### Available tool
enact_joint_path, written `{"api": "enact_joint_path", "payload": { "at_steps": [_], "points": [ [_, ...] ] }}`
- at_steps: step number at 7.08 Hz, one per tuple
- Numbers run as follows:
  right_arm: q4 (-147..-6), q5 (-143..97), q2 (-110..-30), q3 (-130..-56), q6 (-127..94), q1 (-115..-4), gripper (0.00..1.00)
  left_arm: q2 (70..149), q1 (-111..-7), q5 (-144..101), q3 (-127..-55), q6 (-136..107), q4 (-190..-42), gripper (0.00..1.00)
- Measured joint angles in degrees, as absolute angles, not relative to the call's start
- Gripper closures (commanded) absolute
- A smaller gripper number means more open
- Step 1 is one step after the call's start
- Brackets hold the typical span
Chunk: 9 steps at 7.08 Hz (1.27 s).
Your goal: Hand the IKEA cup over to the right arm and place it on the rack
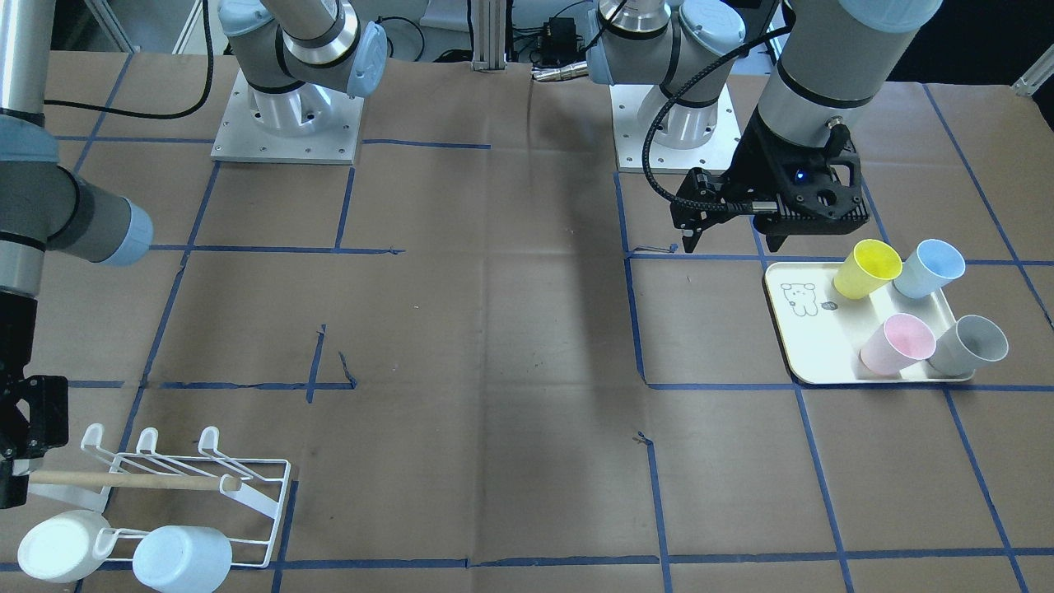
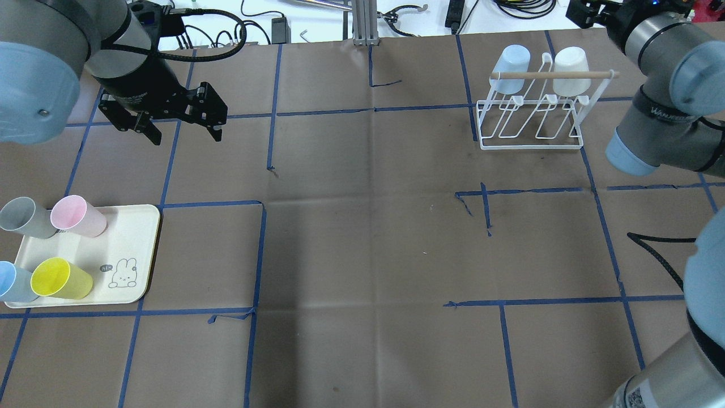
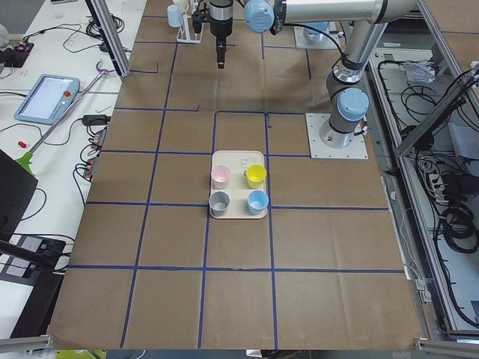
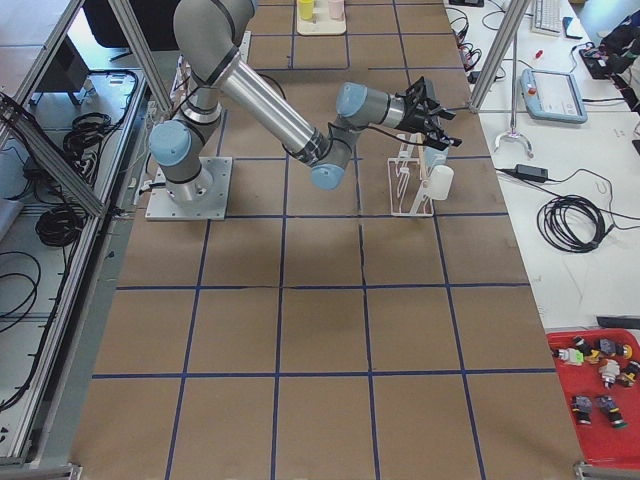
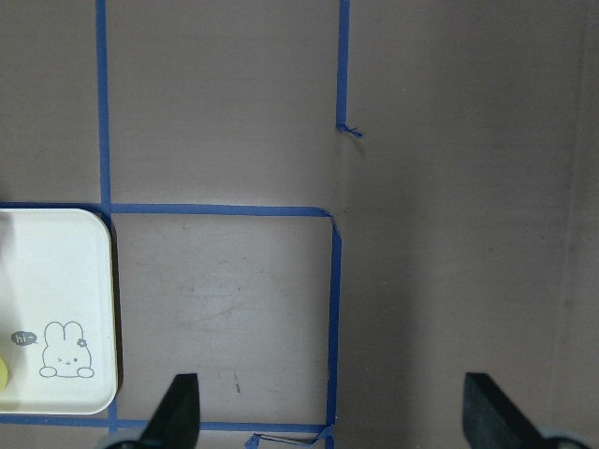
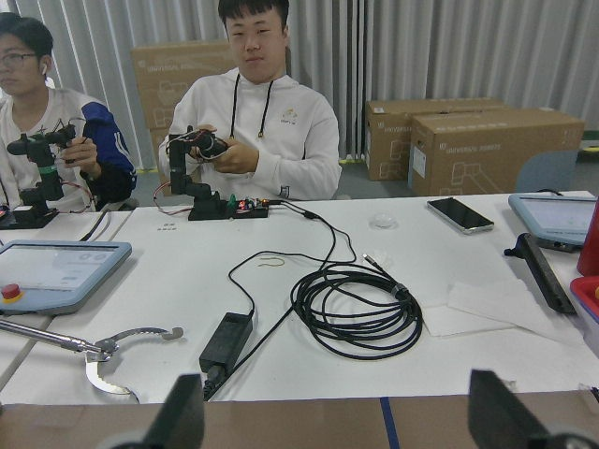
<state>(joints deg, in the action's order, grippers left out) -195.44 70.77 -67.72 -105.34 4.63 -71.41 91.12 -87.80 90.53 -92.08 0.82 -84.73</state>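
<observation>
Holds nothing in the left gripper (image 2: pixel 187 133): fingers spread wide, hanging over brown paper at upper left of the overhead view, beyond the tray's far edge and apart from it. Holds nothing in the right gripper (image 6: pixel 339 421) either: in its wrist view both fingertips stand far apart at the bottom edge, with only the room showing between them. Hangs at the far side of the rack (image 2: pixel 532 133), at upper right of the overhead view.

On the cream tray (image 2: pixel 133 229), lower left of that view: four cups standing mouth up, not yet picked. Grey cup (image 2: pixel 22 218) and pink cup (image 2: pixel 76 215) in the far row, blue cup (image 2: pixel 11 282) and yellow cup (image 2: pixel 59 279) in the near row, beside a rabbit drawing (image 2: pixel 120 276).

On the rack: a pale blue cup (image 2: pixel 510 68) and a white cup (image 2: pixel 569 71), mouth down on the far prongs, with a wooden dowel (image 2: pixel 555 74) lying across them.

Between tray and rack: a wide stretch of table (image 2: pixel 368 238), papered brown and gridded with blue tape.

Past the table, in the right wrist view: a white bench with a coiled black cable (image 6: pixel 360 309), two seated people (image 6: pixel 257 112), cardboard boxes and grey curtains.
</observation>
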Motion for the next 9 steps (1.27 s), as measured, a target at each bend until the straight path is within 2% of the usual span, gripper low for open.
{"api": "enact_joint_path", "payload": {
  "at_steps": [5, 9],
  "points": [
    [-163.2, 73.7, -80.0, -104.1, 4.9, -77.9, 0.00, 91.1, -87.8, 90.8, -92.1, 0.9, -84.6, 0.00],
    [-133.2, 79.6, -86.0, -98.7, 2.4, -83.7, 0.00, 91.0, -87.7, 90.4, -92.2, 0.8, -84.8, 0.00]
  ]
}}
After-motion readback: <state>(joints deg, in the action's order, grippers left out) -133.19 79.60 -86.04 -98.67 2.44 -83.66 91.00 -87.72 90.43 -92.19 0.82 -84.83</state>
